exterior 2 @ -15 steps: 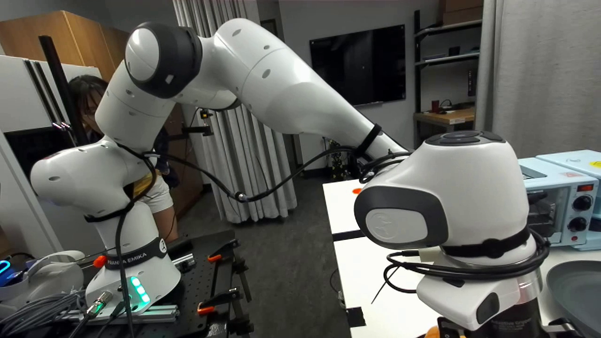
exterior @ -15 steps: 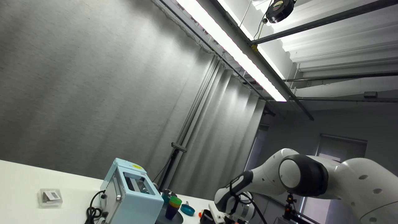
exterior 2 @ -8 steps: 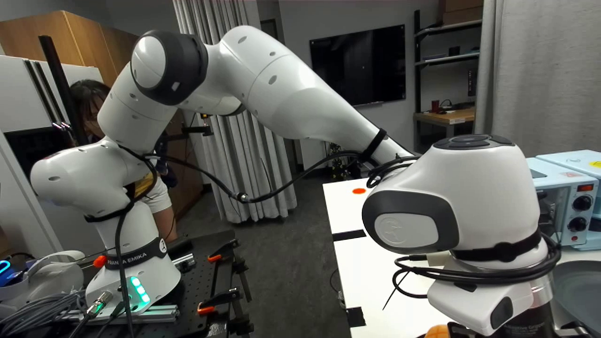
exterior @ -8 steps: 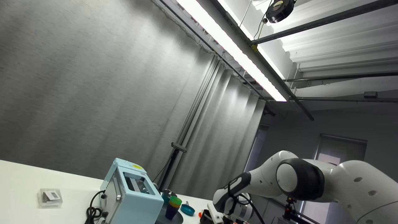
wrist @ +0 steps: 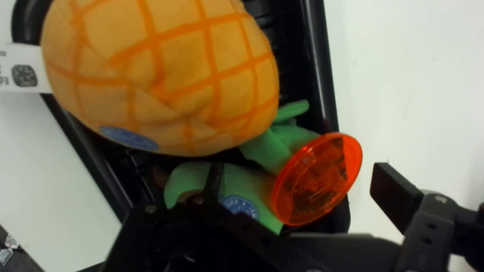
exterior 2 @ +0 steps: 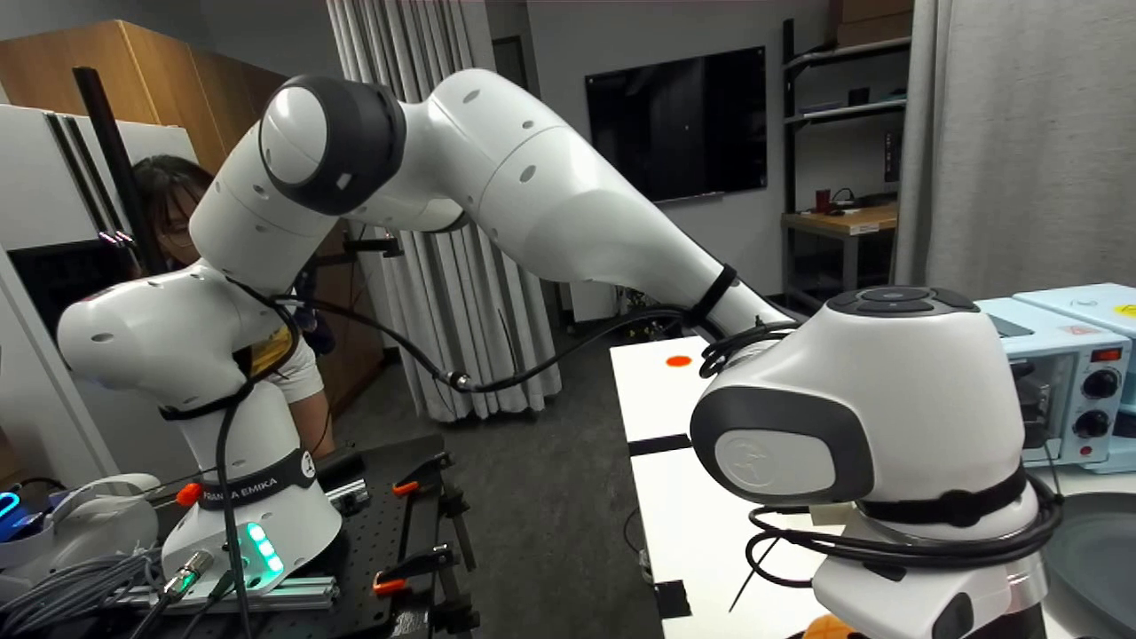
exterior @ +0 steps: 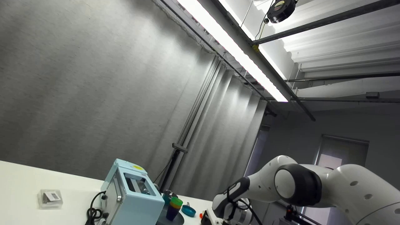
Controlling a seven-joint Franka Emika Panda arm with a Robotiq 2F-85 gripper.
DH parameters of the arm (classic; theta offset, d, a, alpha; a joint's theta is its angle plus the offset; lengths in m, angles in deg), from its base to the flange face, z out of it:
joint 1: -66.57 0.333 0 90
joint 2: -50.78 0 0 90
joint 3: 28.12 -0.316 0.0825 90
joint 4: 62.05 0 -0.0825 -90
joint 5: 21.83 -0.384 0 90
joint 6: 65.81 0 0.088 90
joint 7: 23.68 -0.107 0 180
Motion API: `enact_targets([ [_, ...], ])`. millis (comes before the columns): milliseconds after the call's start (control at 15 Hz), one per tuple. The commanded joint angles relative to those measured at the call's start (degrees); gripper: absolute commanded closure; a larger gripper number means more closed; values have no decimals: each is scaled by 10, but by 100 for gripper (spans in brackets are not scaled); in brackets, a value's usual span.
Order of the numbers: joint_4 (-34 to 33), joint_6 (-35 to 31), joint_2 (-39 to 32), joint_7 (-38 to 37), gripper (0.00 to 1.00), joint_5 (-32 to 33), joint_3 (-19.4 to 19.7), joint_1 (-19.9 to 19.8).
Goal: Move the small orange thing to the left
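Note:
A translucent orange round disc (wrist: 317, 179) shows in the wrist view. It leans tilted on green plush leaves (wrist: 272, 147) at the corner of a black bin (wrist: 321, 68). My gripper (wrist: 300, 179) is wide open, with one finger over the bin's contents and the other finger (wrist: 397, 196) outside the bin's edge. The disc appears in the gap between them, apart from both fingers. In the exterior views the fingertips are hidden or out of frame. A second small flat orange spot (exterior 2: 679, 361) lies on the far part of the table in an exterior view.
A large orange pineapple plush (wrist: 162, 75) fills much of the bin, above a green plush (wrist: 242, 181). A grey plate (exterior 2: 1096, 550), a light blue toaster oven (exterior: 134, 193), stacked cups (exterior: 173, 207) and a teal pan (exterior: 188, 210) stand nearby on the white table.
The arm has come down steadily. Its hand is lower in both exterior views and has shifted slightly sideways. The objects on the table have not visibly moved.

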Motion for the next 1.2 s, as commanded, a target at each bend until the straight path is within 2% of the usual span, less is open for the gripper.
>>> enact_targets([
  [0, -36, 0, -23, 0, 32, 12, 6, -6],
  [600, -48, 3, -18, -1, 99, 27, 24, -5],
  [1133, -45, -10, -10, -1, 98, 45, 32, 2],
])
